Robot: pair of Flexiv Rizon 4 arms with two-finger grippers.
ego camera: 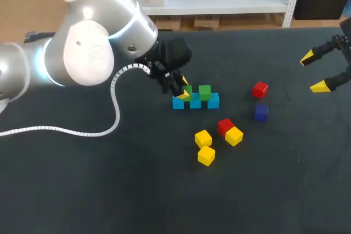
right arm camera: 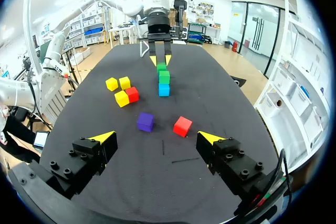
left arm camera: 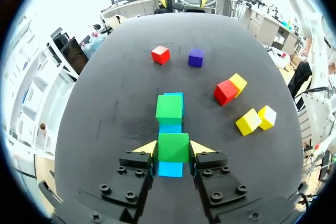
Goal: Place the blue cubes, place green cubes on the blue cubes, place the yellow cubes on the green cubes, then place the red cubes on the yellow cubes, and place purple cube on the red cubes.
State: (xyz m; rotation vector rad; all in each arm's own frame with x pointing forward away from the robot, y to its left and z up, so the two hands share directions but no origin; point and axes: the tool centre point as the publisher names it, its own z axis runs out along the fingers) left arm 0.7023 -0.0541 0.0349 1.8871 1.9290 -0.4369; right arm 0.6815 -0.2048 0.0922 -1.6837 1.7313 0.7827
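Left arm enters from the left. The left gripper [left arm camera: 174, 148] is down at the end of the row of three blue cubes [ego camera: 195, 102] that lies nearest that arm, mid-way across the dark table [ego camera: 82, 190]. Its claw is clamped on the first green cube [left arm camera: 173, 147] — one yellow tip flat against each side face. This cube is on top of the row; in the head view it appears to straddle the end blue cube and the middle one. The second green cube [ego camera: 204, 92] also stands on the row, toward the far end and just beside the first, and the left wrist view shows a strip of blue between the two. Loose cubes lie to the right of the row and nearer the robot. The lone red cube [ego camera: 260, 89] and the purple cube [ego camera: 261, 112] are near each other but apart. The second red cube [ego camera: 225, 126] touches one yellow cube [ego camera: 234, 135]. The yellow pair [ego camera: 204, 146] sits close together, touching or very nearly; I cannot tell which. Right arm enters from the right. The right gripper [right arm camera: 156, 138] hangs above the table near its right edge, well apart from every cube, with its claw spread wide — both yellow tips far from each other. In the right wrist view the purple cube and the lone red cube lie ahead of it, with the row beyond them.
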